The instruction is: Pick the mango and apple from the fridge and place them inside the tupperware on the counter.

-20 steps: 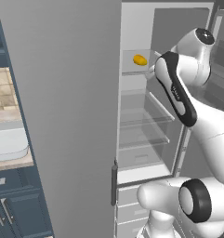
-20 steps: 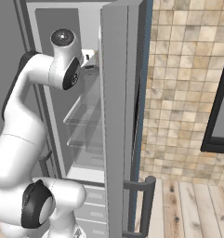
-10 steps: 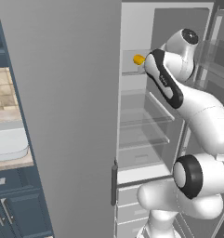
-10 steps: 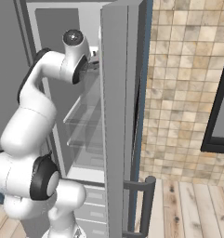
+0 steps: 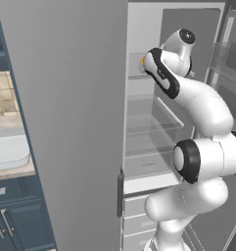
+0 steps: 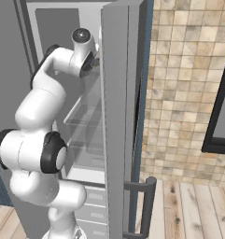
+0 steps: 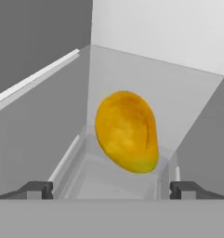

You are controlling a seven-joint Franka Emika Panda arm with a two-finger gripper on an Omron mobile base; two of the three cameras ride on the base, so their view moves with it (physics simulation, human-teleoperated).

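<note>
While the arm reaches up into the open fridge, the hand has its two fingertips spread wide apart with nothing between them. Just beyond them in the hand view, the mango lies on a clear glass shelf, centred in the gap yet untouched. From the left base view only a sliver of the mango peeks past the wrist. Farther left, the tupperware sits on the tabletop beside the fridge.
</note>
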